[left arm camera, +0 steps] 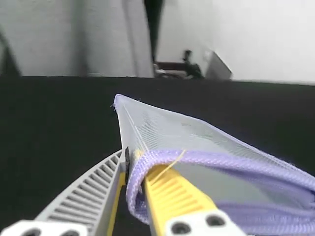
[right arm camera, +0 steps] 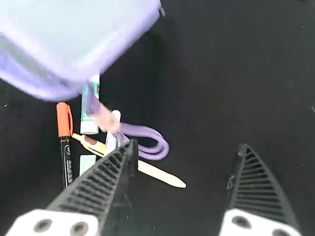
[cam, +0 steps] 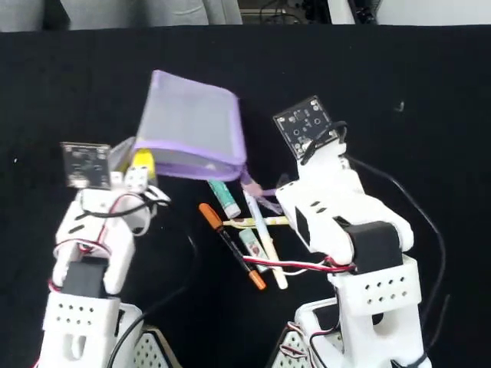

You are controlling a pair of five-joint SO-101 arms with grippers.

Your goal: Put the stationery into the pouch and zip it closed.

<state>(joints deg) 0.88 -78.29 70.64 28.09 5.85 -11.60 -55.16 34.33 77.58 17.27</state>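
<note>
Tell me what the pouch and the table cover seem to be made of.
Pouch: likely translucent plastic mesh, with a fine grid showing, edged in woven purple fabric tape. Table cover: probably matte black cloth; no shine, texture too faint to confirm.

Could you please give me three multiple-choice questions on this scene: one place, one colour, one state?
1. Where does the stationery lie? A) on the table beside the pouch B) inside it C) held in an end effector
2. What colour is the cap of the marker? A) blue B) orange C) green
3. How is the right end effector? A) shut on a pen B) shut on the pouch C) open
Answers: 1 A, the pieces lie loose on the black cloth; 2 B, an orange cap on a black barrel; 3 C, it stands wide open near the strap.
</note>
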